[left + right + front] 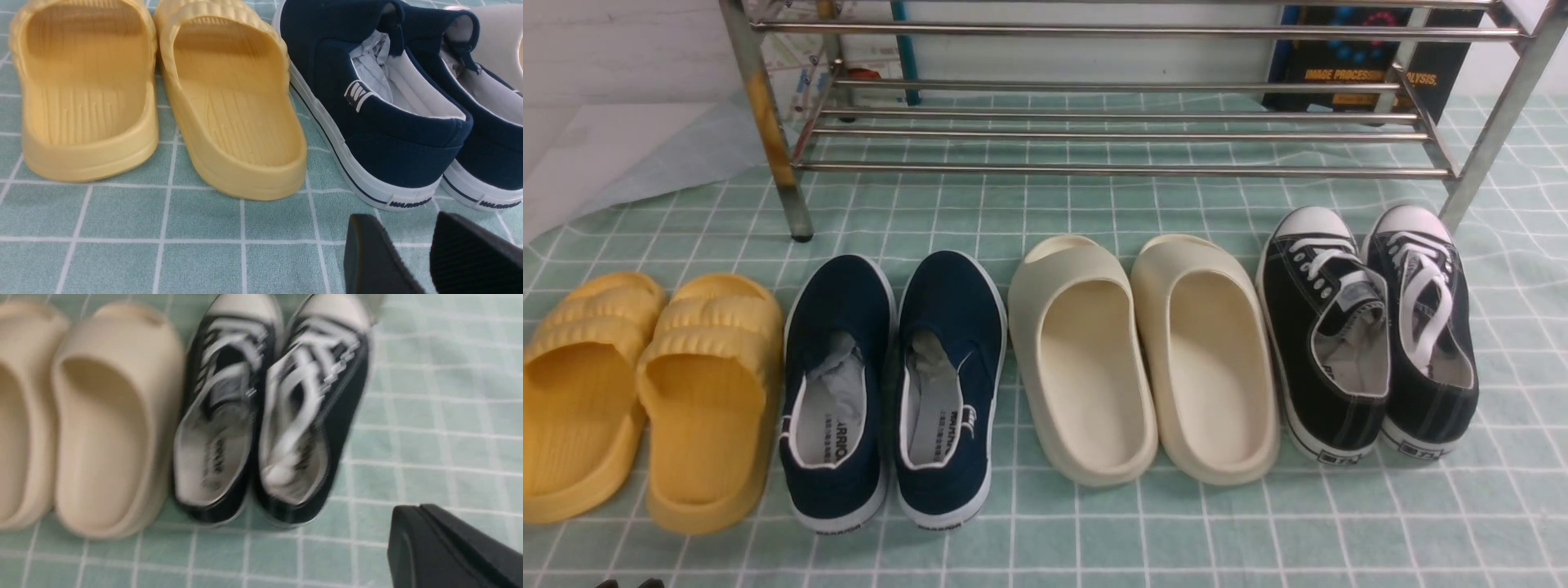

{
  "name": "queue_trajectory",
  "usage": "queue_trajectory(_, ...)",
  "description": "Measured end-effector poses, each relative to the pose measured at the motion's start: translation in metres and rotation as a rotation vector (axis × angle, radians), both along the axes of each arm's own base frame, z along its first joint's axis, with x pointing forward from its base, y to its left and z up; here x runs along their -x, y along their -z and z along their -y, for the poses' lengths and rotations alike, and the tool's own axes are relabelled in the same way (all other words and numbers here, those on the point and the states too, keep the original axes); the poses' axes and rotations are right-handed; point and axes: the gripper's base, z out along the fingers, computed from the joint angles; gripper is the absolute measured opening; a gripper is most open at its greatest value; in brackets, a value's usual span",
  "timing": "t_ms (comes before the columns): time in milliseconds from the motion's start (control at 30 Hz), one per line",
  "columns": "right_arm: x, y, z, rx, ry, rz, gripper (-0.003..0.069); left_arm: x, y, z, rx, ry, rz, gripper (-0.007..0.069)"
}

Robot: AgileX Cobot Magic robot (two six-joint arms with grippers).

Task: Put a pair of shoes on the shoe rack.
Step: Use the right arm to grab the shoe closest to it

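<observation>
The two black canvas sneakers [1327, 335] [1421, 318], with white laces and toe caps, stand side by side on the checked cloth at the far right, toes toward the steel shoe rack [1111, 171]. The rack's shelves hold nothing. In the blurred right wrist view the sneakers [222, 416] [310, 416] lie ahead of my right gripper [412, 512], which is shut, empty and apart from their heels. My left gripper [402, 218] is open and empty, just behind the heel of a navy slip-on [392, 122]. Only its tips [627, 583] show in the front view.
Yellow slides [645, 392], navy slip-ons [890, 384] and cream slides [1143, 351] stand in a row to the left of the sneakers. The rack's left leg [768, 122] has yellowish stains. A dark book [1364, 73] leans behind the rack.
</observation>
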Motion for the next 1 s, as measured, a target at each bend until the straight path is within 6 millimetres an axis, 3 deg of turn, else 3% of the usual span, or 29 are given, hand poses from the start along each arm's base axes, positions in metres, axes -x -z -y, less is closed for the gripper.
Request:
queue_trajectory(33, -0.016, 0.01, -0.016, -0.012, -0.074, -0.091, 0.0025, 0.0, 0.0, 0.0, 0.0, 0.0, 0.0, 0.0239)
queue_trajectory(233, -0.055, 0.042, -0.056, 0.018, -0.204, -0.26, 0.0122, 0.0, 0.0, 0.0, 0.0, 0.0, 0.0, 0.0239)
queue_trajectory(333, -0.079, 0.063, -0.077, 0.046, -0.25, -0.328, 0.0262, 0.0, 0.0, 0.0, 0.0, 0.0, 0.0, 0.0239)
queue_trajectory(467, -0.106, 0.086, -0.087, 0.084, -0.262, -0.368, 0.0405, 0.0, 0.0, 0.0, 0.0, 0.0, 0.0, 0.0239)
queue_trajectory(567, -0.123, 0.103, -0.09, 0.104, -0.234, -0.4, 0.0459, 0.0, 0.0, 0.0, 0.0, 0.0, 0.0, 0.0239)
queue_trajectory(767, -0.141, 0.13, -0.093, 0.103, -0.155, -0.432, 0.0456, 0.0, 0.0, 0.0, 0.0, 0.0, 0.0, 0.0239)
queue_trajectory(933, -0.148, 0.149, -0.097, 0.086, -0.131, -0.462, 0.0335, 0.0, 0.0, 0.0, 0.0, 0.0, 0.0, 0.0239)
queue_trajectory(1000, -0.149, 0.153, -0.099, 0.076, -0.129, -0.469, 0.0242, 0.0, 0.0, 0.0, 0.0, 0.0, 0.0, 0.0239)
